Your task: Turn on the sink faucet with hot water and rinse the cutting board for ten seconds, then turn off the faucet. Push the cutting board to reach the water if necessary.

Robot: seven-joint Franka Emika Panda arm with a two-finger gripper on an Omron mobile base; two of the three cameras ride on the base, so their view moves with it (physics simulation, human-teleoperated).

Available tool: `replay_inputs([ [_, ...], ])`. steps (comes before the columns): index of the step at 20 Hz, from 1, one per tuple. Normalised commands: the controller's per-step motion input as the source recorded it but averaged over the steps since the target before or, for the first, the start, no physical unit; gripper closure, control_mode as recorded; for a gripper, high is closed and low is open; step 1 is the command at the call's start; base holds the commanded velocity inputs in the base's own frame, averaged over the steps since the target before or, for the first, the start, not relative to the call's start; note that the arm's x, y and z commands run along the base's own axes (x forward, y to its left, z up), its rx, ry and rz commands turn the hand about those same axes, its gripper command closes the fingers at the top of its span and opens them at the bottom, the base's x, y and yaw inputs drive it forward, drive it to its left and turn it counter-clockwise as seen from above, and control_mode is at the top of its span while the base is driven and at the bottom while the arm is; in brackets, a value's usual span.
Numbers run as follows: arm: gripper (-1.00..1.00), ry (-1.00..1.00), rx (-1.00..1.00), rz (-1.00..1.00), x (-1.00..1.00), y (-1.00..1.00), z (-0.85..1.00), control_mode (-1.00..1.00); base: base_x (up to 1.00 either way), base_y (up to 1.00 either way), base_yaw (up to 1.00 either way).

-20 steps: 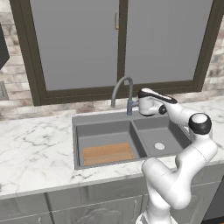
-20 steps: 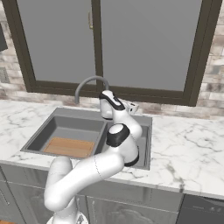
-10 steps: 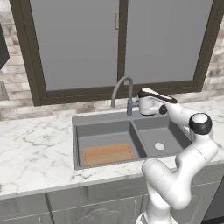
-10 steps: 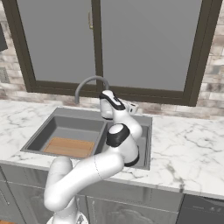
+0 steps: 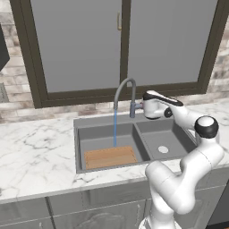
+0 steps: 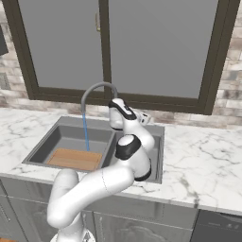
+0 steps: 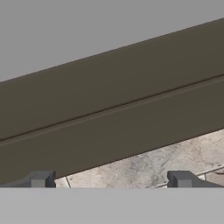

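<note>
My tool (image 7: 109, 179) stands spread, holding nothing, beside the sink faucet (image 5: 124, 96). Water (image 5: 115, 129) falls onto the cutting board's (image 5: 110, 157) far edge in the sink's (image 5: 107, 134) larger basin. The board looks stiff, light, likely slippery wet; I'd push its edge rather than pinch it.

A wide window (image 5: 120, 44) with a dark brown frame and grey panes fills the back wall, split by a central upright that carries a small pale handle (image 5: 119, 21). Beside and below the frame runs a brick wall (image 5: 11, 91) in beige and grey tones. A white marble counter (image 5: 36, 152) with grey veins stretches across the room. Under it sit grey cabinet fronts (image 5: 67, 208). A dark object (image 5: 2, 49) hangs at the upper left edge.
</note>
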Motion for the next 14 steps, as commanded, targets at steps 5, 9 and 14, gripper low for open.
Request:
replay_inputs([
  [5,-1.0,0.0,0.05,0.0,-0.12,-0.73,0.0,-1.0,0.0,0.0,0.0],
  [9,-1.0,0.0,0.05,0.0,-0.24,-0.38,0.05,-1.0,0.0,0.0,0.0],
  [14,-1.0,-0.01,0.01,0.0,-0.11,-0.01,0.27,-1.0,0.0,0.0,0.0],
])
